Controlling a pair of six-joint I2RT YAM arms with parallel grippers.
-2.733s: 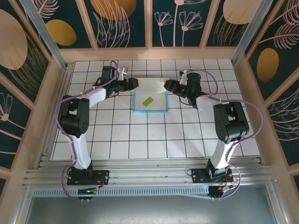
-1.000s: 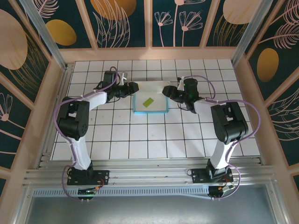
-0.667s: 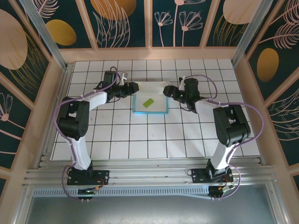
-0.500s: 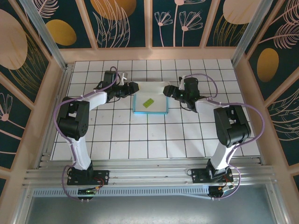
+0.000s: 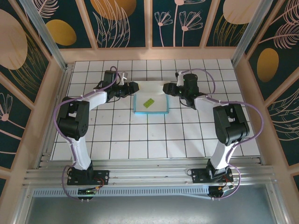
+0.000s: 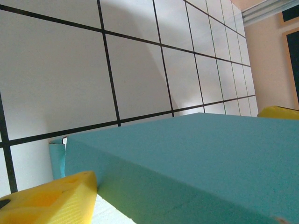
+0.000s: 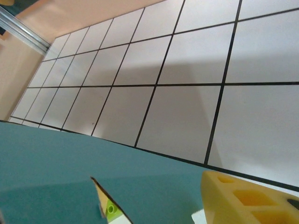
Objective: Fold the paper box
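You're working in a purpose-built robot test cell, a lab enclosure of sorts. Your table [image 5: 154, 140] is a white board ruled in a black grid, fenced by pale wooden frames [image 5: 149, 52] holding dark panels [image 5: 187, 23] printed with gold ovals and line-drawn leaves. Aluminium rails [image 5: 149, 176] cross the near edge, where the two arms' bases [image 5: 86, 178] are bolted, purple cables [image 5: 56, 112] looping alongside.

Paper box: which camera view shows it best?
The top external view: the whole paper box shows there, with cyan edges and a white flap at its far side. Each wrist view gives a close teal part of it.
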